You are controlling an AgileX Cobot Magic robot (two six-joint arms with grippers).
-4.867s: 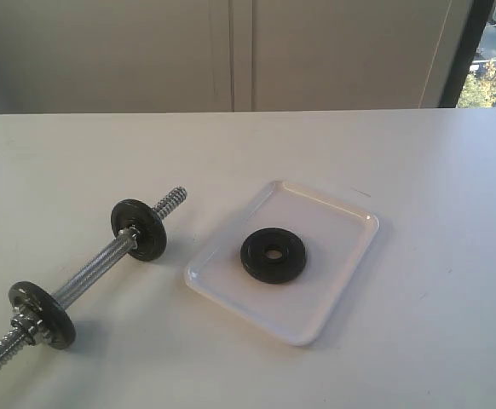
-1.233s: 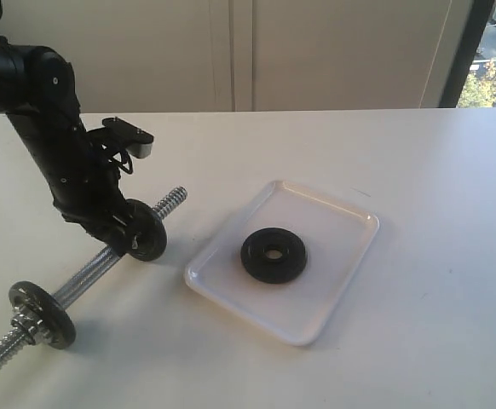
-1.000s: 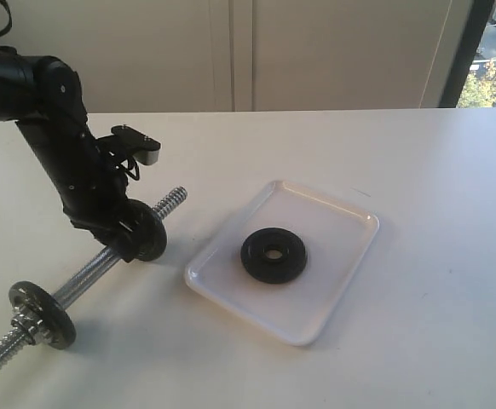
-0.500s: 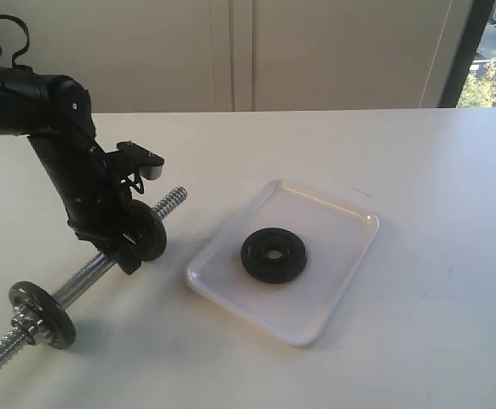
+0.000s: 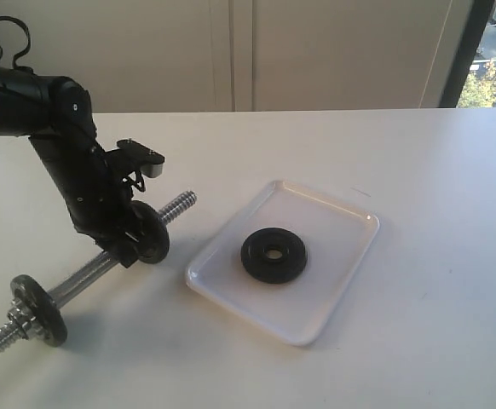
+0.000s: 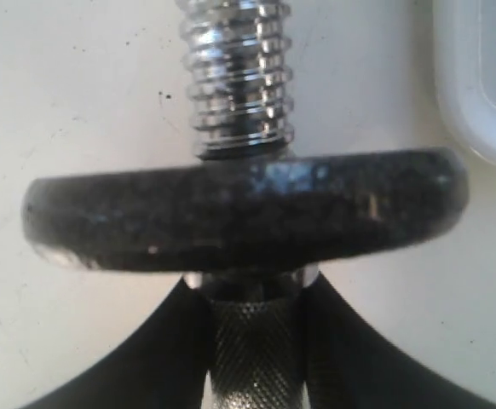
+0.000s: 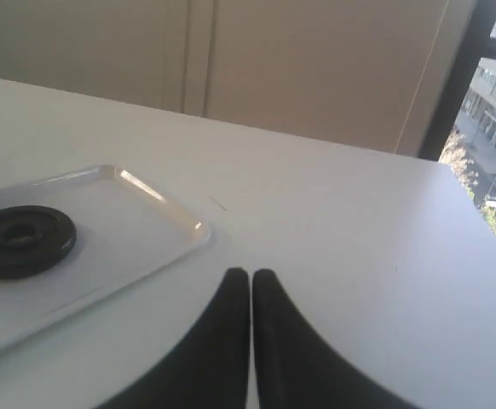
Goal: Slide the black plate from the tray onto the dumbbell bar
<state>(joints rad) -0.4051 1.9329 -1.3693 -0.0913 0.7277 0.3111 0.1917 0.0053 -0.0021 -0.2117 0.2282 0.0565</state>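
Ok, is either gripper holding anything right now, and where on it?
The left gripper clasps the dumbbell bar by its knurled middle, just behind a black disc. The right gripper is shut on nothing.

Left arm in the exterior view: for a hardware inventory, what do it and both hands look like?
The left arm is matte black with rounded links, a looped black cable and a small pale-tipped module. The left hand and right hand have smooth, black, tapering fingers.

The black plate [image 5: 273,255], a small matte disc with a round centre hole, lies flat near the middle of the white tray [image 5: 316,300]. Left of the tray, the chrome dumbbell bar [image 5: 82,279] runs slantwise, carrying two dark discs [image 5: 152,237], its threaded end nearest the tray.
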